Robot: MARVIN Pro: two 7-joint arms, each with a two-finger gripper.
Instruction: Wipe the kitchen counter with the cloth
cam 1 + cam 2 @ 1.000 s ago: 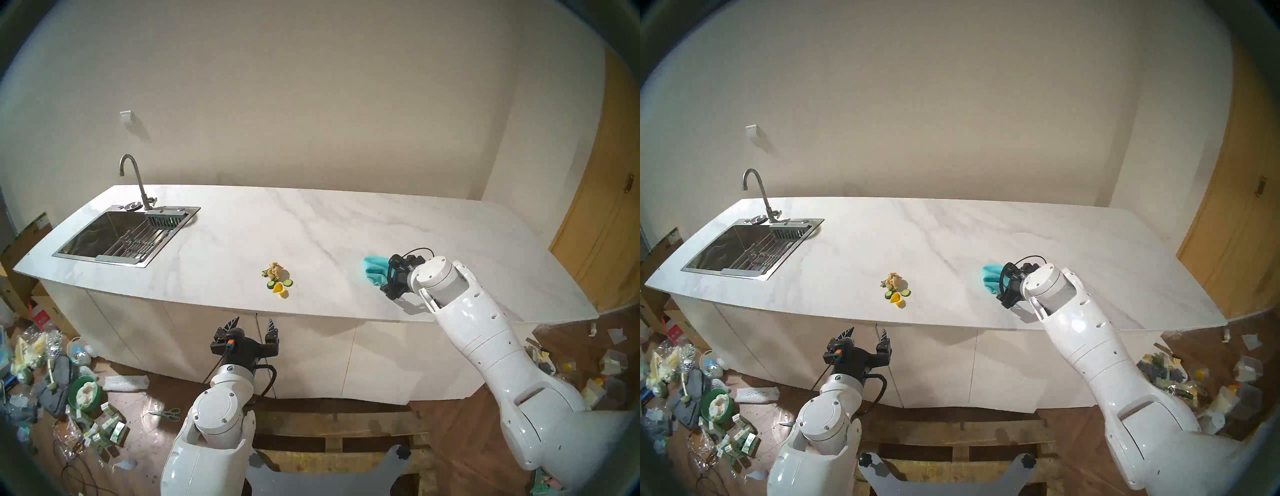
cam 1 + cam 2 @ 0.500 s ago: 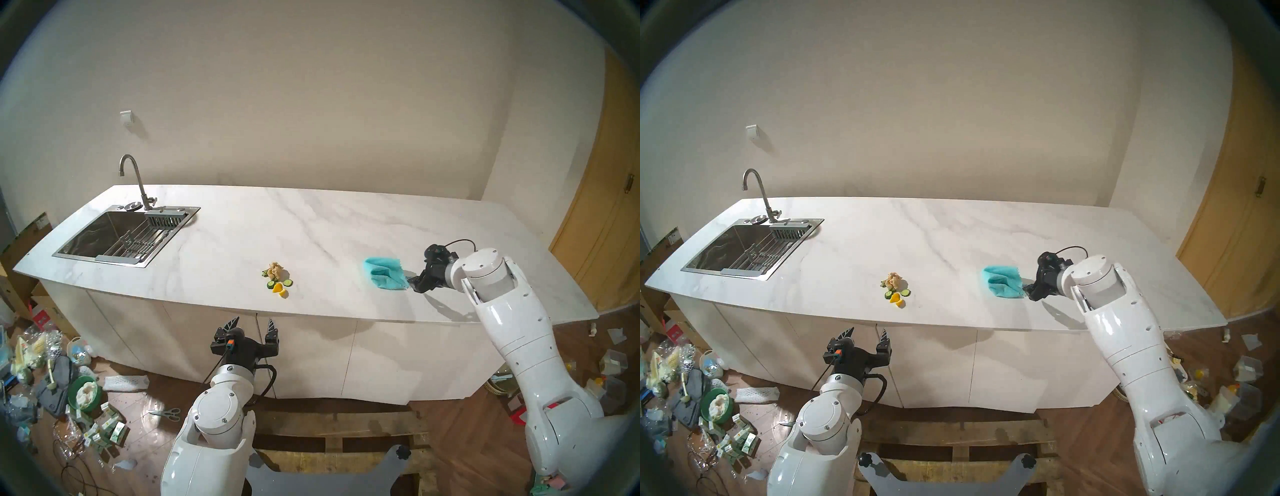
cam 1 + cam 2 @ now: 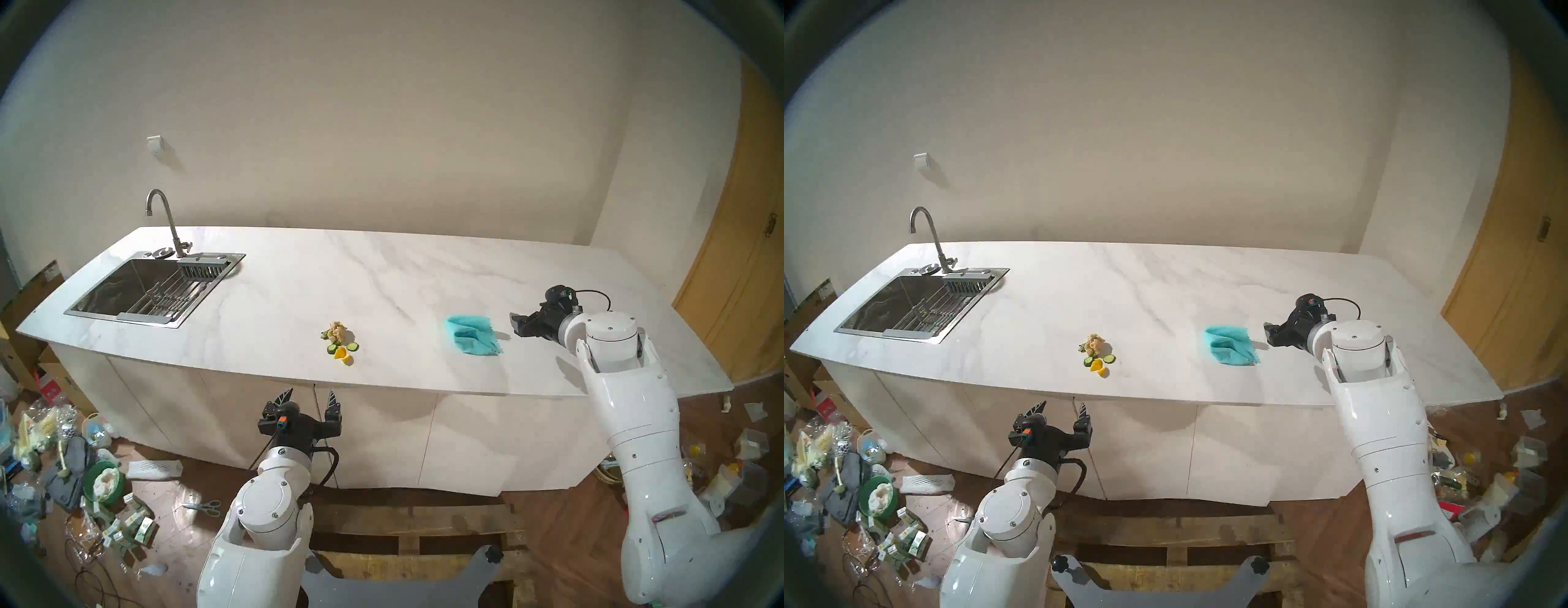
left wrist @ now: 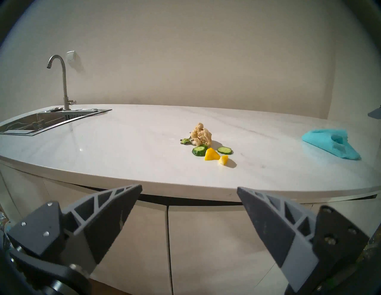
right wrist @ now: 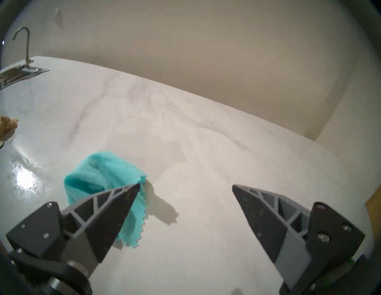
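Cloth (image 3: 471, 337) turquoise, crumpled flat on counter (image 3: 382, 271), right of centre, free of both grippers. Likely light, limp, textured, not slippery; will bunch and drag when pushed. Best hold judged: raised fold or zigzag edge (image 5: 142, 218) on gripper side.

Right gripper (image 5: 185, 186) just beside cloth, above counter, jaws wide apart, empty. Left gripper (image 4: 188, 190) in front of counter edge, jaws apart, empty.

Food scraps (image 3: 339, 342) mid-counter, well apart from cloth. Sink (image 3: 140, 288) far left.

No readable writing or brand.
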